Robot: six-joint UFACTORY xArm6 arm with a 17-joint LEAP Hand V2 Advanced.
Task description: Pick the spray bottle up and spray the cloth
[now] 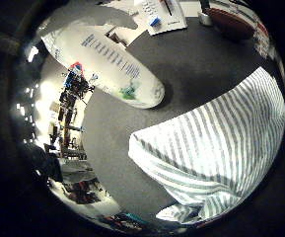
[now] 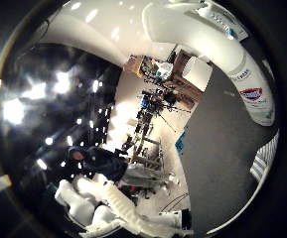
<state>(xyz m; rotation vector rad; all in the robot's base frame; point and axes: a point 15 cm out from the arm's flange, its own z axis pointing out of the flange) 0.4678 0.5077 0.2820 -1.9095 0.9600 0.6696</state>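
Already lifted: spray bottle (image 1: 110, 64) clamped in hand (image 2: 108, 203) above table (image 1: 201, 59); striped cloth (image 1: 216, 153) not yet sprayed.

**Open desk between bottle and cloth**

The bottle (image 1: 107, 61) is held on its side in the hand, above the dark desk (image 1: 201, 64). The striped cloth (image 1: 216, 153) is bunched up just beside it, apart from it, with a strip of bare desk between them. More bare desk runs past the bottle's base toward the papers (image 1: 164, 17) and a reddish object (image 1: 233, 19) at the far edge. Beyond the desk's other edge the room is crowded with equipment (image 2: 150, 124).
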